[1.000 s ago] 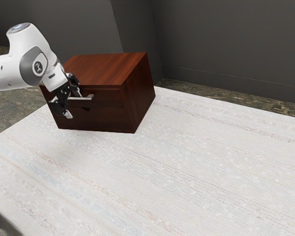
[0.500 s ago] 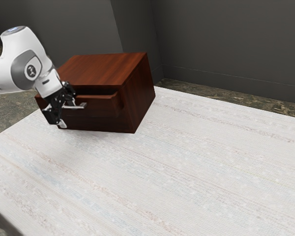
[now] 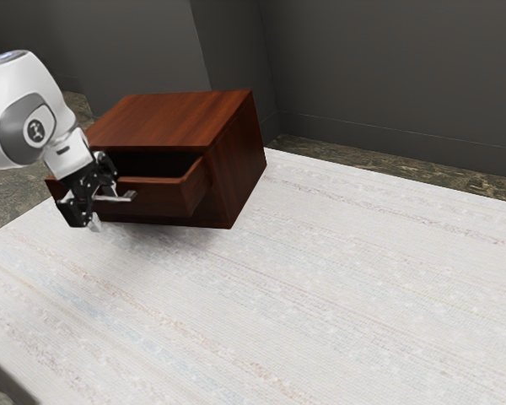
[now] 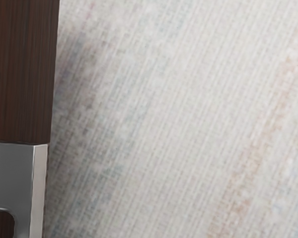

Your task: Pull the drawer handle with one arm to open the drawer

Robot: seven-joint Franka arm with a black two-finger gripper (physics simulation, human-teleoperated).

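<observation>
The dark reddish-brown wooden cabinet (image 3: 185,118) sits in the upper left of the exterior view, on the pale woven-textured table (image 3: 320,278). Its single matching wooden drawer (image 3: 164,192) stands partly open, the front drawn out toward the left edge of the frame with a dark gap showing above it. The black two-finger gripper (image 3: 99,201) on the white arm is right at the thin silver metal bar handle (image 3: 122,196). I cannot tell whether its jaws are clamped on that bar or only set around it. That uncertainty is the main hazard: if the hold is loose, any drift of the hand off the line of the slide could let the bar slip free and leave the drawer short of full travel. In the wrist view the handle's grey metal (image 4: 15,188) lies just under the hand beside the dark wood of the drawer front (image 4: 20,69), with the table surface (image 4: 179,124) close beneath. A pull that sags downward could therefore scrape the gripper on the table or lever the drawer against its runners and jam it. The cabinet appears to rest unfastened, so a skewed or hurried pull may drag the whole box toward the left edge of the frame and not slide the drawer out. The arm also looks folded close to its base there, so reach for further pulling may run short.
</observation>
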